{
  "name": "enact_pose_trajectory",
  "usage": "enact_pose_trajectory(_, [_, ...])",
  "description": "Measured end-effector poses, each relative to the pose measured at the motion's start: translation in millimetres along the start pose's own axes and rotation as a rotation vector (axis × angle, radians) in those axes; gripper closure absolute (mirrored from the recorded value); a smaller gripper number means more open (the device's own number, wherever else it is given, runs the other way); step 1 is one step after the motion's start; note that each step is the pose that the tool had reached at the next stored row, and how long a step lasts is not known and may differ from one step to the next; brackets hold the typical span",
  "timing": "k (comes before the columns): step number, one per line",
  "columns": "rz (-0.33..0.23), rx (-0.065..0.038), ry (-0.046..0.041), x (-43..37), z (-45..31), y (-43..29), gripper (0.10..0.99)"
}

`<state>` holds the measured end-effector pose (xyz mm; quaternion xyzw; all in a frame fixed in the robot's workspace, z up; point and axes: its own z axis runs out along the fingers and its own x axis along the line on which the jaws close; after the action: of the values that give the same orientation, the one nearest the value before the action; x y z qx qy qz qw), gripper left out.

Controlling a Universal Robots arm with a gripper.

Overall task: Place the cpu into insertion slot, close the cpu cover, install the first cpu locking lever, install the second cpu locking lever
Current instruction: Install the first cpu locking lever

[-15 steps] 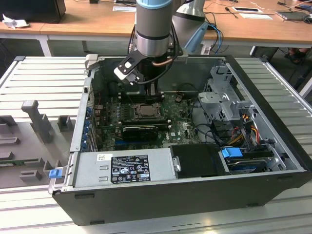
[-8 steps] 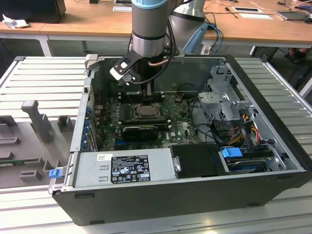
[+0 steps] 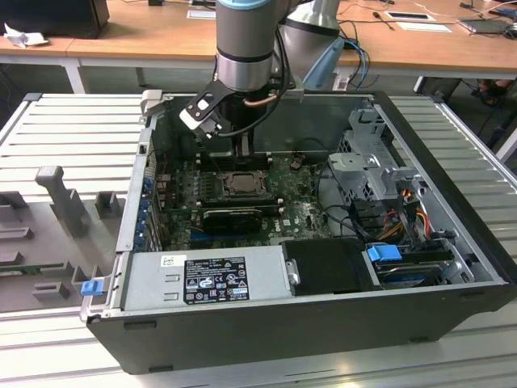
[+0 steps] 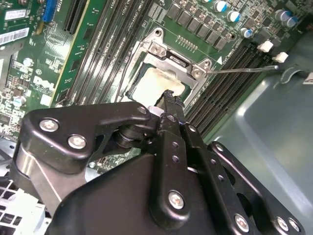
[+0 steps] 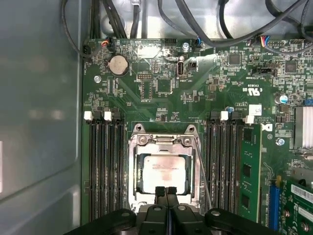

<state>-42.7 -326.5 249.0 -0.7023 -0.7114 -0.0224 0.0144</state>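
Okay, cpu (image 5: 161,169) seated under lowered cover (image 5: 164,141); gripper (image 5: 165,190) closed, empty, tips over cover's edge; unlatched lever (image 4: 244,69) sticks out beside cover, near the tips.

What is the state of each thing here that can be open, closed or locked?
cpu: seated flat.
cpu cover: lowered over the cpu.
locking lever: unlatched, sticking out sideways.
tool: shut, tips at the cover's edge.
computer case: side open.
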Motion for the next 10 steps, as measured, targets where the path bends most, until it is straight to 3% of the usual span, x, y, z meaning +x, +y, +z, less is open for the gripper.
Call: enact_pose_trajectory(10, [0.0,0.0,0.0,1.5,-29.1,0.3,0.98])
